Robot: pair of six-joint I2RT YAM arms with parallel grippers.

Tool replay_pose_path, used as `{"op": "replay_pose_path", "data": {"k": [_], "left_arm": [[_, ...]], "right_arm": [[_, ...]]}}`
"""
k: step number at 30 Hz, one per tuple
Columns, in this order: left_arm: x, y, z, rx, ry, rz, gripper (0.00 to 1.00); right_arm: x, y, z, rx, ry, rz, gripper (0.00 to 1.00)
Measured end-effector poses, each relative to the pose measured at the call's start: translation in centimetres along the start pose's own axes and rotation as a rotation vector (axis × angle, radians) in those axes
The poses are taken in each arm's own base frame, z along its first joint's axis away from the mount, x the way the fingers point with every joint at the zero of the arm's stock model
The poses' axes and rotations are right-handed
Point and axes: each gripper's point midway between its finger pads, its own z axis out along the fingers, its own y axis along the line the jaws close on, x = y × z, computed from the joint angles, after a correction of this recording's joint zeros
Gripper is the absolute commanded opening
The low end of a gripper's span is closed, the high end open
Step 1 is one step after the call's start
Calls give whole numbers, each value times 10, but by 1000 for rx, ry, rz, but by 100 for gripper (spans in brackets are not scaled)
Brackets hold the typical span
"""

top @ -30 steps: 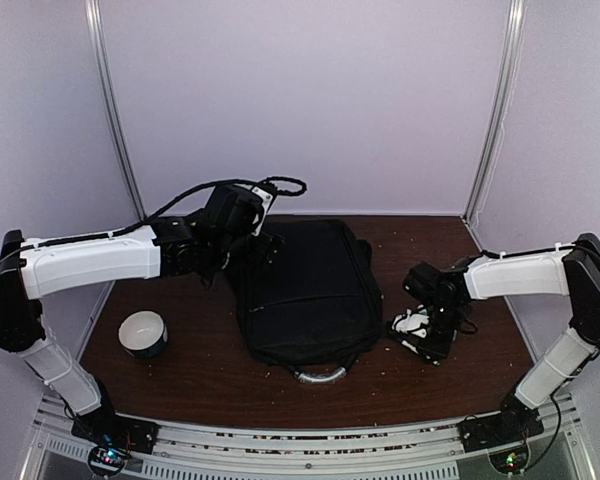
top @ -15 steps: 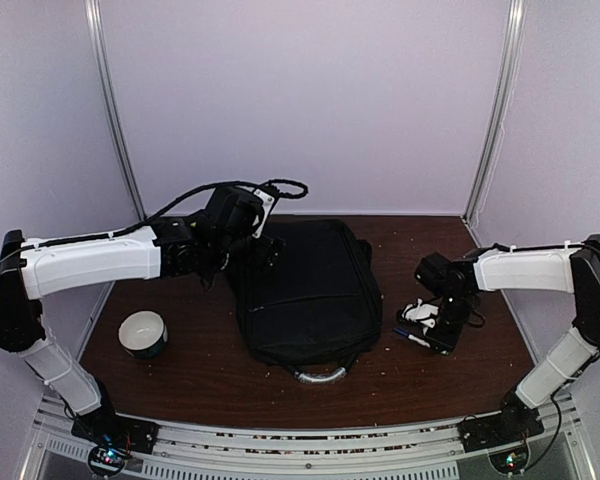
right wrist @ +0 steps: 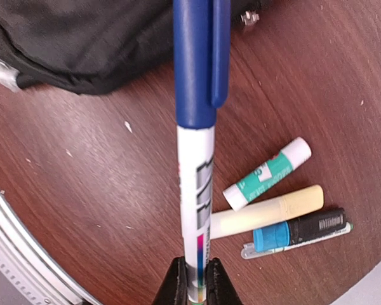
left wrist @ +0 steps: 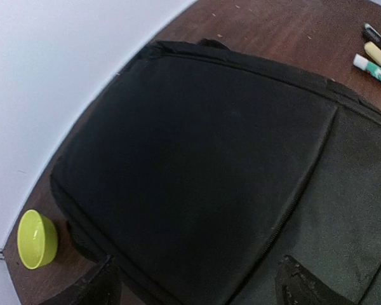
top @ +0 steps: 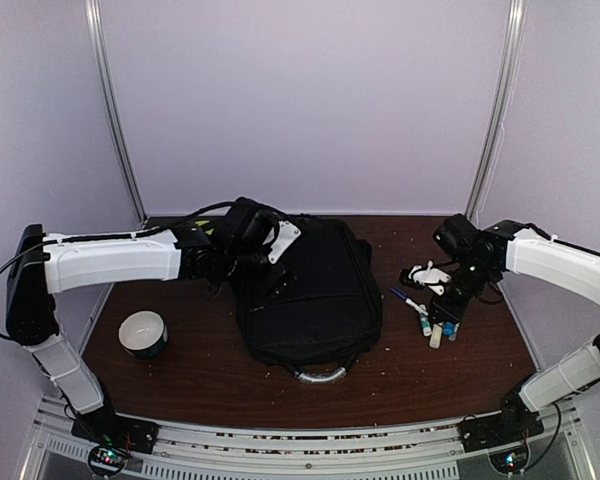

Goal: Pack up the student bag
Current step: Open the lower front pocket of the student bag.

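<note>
The student bag (top: 310, 300) is a large black backpack lying flat mid-table, its grey handle (top: 320, 375) toward the near edge. My left gripper (top: 276, 272) hovers open over the bag's back-left part; in the left wrist view its two fingertips (left wrist: 98, 286) straddle black fabric (left wrist: 197, 159) with nothing between them. My right gripper (top: 427, 300) is right of the bag, shut on a white pen with a blue cap (right wrist: 197, 127). The pen sticks out beyond the gripper (right wrist: 195, 279), held above the table.
Under the held pen lie a green-and-white glue stick (right wrist: 267, 173), a pale yellow marker (right wrist: 267, 213) and a black marker with a blue cap (right wrist: 298, 232). A yellow-green bowl (left wrist: 37, 238) sits by the bag's back-left corner. A white round container (top: 143, 333) stands front left.
My right gripper closed on the pen and raised it off the table, moving back. My left gripper swung right, from the bag's left edge to over its top.
</note>
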Motion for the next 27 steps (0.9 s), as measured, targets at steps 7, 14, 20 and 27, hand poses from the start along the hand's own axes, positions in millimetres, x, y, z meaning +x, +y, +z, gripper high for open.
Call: {"op": "replay_pose_path", "data": {"k": [7, 14, 20, 27], "left_arm": [[20, -36, 34, 147, 103, 120, 80], [16, -51, 51, 217, 114, 194, 79], [28, -55, 73, 204, 163, 272, 77], [36, -48, 87, 109, 195, 357, 49]], "right_arm": [[-23, 10, -11, -74, -84, -5, 1], [-42, 23, -13, -136, -119, -19, 1], [-48, 30, -10, -170, -118, -22, 1], [-48, 33, -8, -192, -117, -19, 1]]}}
